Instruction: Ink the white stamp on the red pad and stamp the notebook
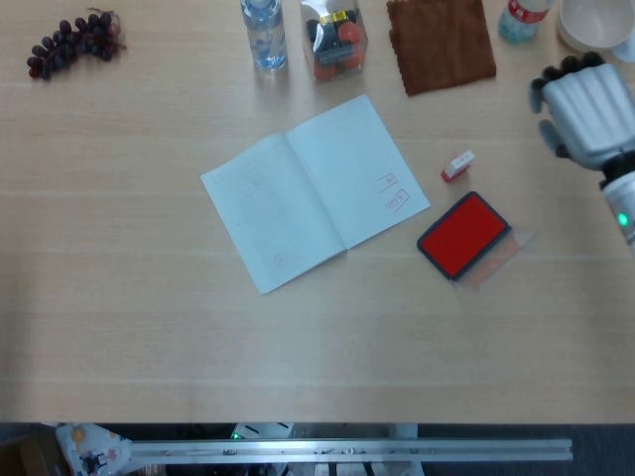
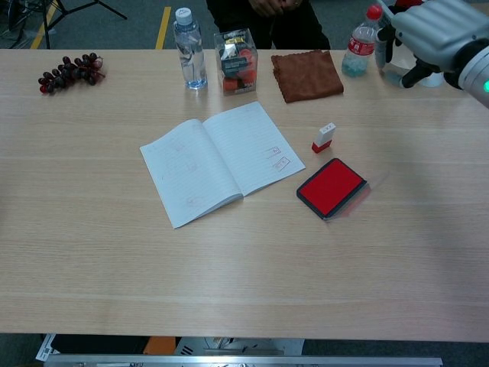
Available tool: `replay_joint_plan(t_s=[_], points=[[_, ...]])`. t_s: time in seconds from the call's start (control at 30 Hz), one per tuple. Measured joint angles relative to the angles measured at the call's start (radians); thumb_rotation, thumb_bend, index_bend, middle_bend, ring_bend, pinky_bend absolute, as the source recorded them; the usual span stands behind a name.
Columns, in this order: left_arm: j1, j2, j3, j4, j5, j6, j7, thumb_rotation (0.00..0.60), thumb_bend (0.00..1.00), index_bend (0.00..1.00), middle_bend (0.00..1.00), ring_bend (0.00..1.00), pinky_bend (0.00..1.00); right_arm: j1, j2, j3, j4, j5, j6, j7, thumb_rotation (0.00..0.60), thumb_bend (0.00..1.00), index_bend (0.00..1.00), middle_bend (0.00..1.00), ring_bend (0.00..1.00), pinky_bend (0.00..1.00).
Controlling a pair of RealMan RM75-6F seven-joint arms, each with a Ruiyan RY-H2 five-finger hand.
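White stamp [image 1: 457, 166]: upright on counter [image 1: 149, 297], just beyond red pad [image 1: 463, 234], not touching it.
Pad: lid open, just right of notebook [image 1: 316, 191].
Notebook: open flat, red marks on right page, pad-side edge.
Right hand [image 2: 425, 32]: raised well right of pad, holds nothing, fingers loosely curled.
Left hand: out of frame.

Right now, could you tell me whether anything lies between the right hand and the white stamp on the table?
Nothing visible does. The right hand is raised near the table's far right side, holding nothing, and the white stamp stands alone on bare wood just beyond the red pad. The bottle and brown cloth sit behind that line.
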Motion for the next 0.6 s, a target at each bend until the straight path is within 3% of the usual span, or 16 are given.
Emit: replay_joint_plan(t_s=[0.6], points=[[0.034,-0.026,-0.018,-0.041,0.085,0.14,0.006,0.6,0.31,0.21,0.14,0.18,0.21,-0.369,0.208,-0.123,-0.169,-0.234,0.355,0.083,0.6,0.35,0.56,0.5,0.36,0.32]])
